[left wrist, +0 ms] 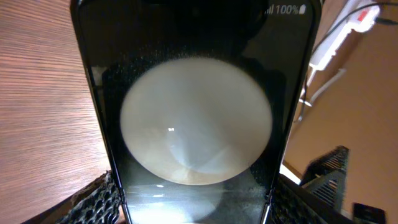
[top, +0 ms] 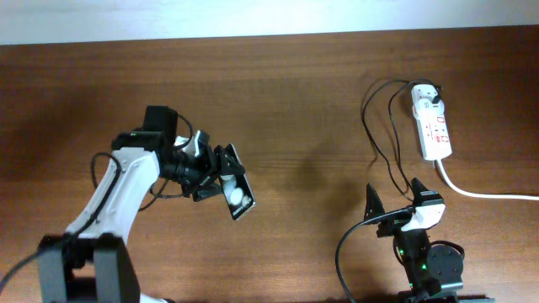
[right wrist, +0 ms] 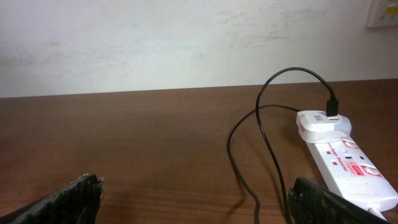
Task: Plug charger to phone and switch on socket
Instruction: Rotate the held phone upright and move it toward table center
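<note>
My left gripper (top: 221, 174) is shut on the phone (top: 237, 195), a black slab with two white round spots, held above the table left of centre. In the left wrist view the phone (left wrist: 196, 124) fills the frame between the jaws (left wrist: 196, 202). The white socket strip (top: 432, 124) lies at the far right. The black charger cable (top: 376, 139) runs from the strip's top end, loops, and leads down to my right gripper (top: 396, 200), which is open. In the right wrist view the cable (right wrist: 239, 163) lies between the open jaws (right wrist: 199, 205), beside the socket (right wrist: 339, 155). Its plug tip is hidden.
A thick white cord (top: 488, 194) leaves the socket toward the right edge. Bare brown wood (top: 320, 109) lies between the two arms. A pale wall (right wrist: 186, 43) stands behind the table's far edge.
</note>
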`<control>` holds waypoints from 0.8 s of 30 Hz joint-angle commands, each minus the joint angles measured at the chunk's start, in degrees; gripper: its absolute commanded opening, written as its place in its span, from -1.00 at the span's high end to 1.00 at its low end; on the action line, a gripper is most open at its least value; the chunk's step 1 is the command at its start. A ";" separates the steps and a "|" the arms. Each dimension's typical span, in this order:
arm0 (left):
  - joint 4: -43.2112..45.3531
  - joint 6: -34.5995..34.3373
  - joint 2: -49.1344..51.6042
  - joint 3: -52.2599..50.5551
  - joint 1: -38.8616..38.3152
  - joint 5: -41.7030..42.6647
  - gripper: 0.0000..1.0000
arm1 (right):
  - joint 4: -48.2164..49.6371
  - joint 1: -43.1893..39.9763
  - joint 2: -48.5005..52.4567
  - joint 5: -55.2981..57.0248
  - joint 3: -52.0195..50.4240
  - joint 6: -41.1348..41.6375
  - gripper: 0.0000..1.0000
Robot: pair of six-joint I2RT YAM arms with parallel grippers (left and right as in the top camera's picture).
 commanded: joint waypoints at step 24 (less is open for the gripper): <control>0.26 -0.31 3.04 -0.11 0.00 20.39 -0.29 | 0.04 0.28 -0.39 0.22 -0.50 -0.17 -0.98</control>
